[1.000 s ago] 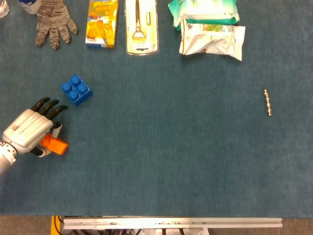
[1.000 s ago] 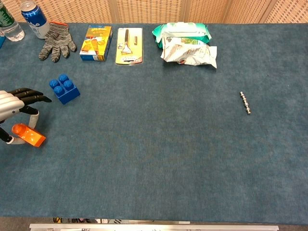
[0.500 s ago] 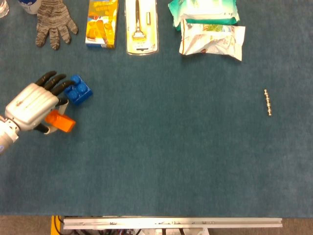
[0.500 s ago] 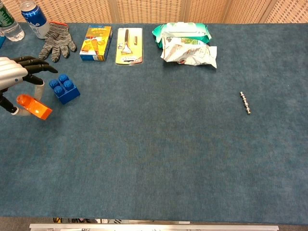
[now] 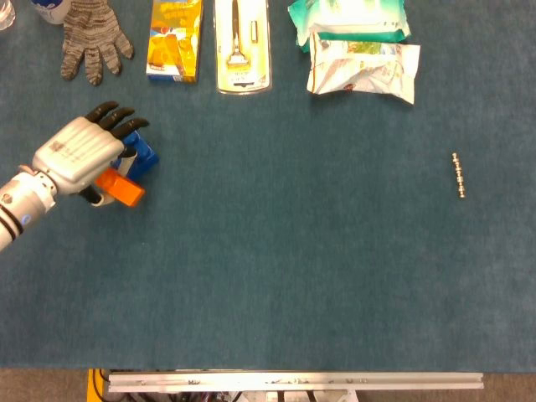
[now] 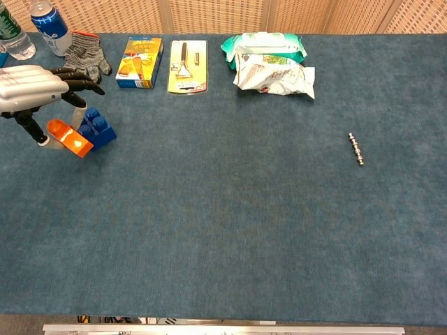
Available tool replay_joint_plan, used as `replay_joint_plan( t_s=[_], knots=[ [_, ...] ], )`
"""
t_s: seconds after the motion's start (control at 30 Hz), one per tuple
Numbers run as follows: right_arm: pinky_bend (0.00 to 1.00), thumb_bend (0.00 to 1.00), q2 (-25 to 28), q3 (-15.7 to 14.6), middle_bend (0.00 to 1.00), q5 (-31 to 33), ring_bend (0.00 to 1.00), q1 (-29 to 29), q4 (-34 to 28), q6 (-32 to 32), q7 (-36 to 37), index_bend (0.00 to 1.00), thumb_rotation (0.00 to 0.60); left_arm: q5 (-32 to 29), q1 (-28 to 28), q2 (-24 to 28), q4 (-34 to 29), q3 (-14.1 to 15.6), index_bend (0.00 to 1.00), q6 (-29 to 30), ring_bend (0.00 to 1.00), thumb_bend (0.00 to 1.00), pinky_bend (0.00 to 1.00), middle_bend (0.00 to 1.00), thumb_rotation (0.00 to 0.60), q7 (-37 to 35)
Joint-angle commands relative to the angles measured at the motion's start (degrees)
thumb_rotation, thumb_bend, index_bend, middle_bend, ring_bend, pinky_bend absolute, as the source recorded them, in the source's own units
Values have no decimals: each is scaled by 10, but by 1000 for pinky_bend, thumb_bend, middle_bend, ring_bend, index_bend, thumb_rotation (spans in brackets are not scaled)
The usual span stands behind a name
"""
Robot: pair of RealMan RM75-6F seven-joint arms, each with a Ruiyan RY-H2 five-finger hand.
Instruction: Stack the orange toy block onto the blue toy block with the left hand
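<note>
At the table's far left, the left hand point(image 6: 31, 87) pinches the orange block point(image 6: 68, 137), tilted and raised just beside the blue block point(image 6: 98, 128), apparently to line it up for stacking.

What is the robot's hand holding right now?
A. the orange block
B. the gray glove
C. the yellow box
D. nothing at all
A: the left hand holds the orange block, carried next to the blue block, while the glove and the yellow box lie untouched at the far edge of the table.
</note>
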Motion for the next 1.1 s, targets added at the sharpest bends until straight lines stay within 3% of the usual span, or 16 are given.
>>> replay_joint_plan(
  t_s=[0.03,0.47,1.1],
  knots=[
    [409,345,0,0,475,2,374,-1,-1,0,-2,478,600,-7,-15,-6,11,-6,527,-17,19,193,15,115,600,2],
    [409,345,5,2,475,10,374,-11,-8,11,-9,478,600,-36,-43,-33,60,-23,526,-46,19,193,15,124,600,-11],
    [410,345,1,4,475,16,374,-11,-17,6,-24,478,600,12,-75,-54,119,11,523,-50,18,193,15,116,600,-34]
  ],
)
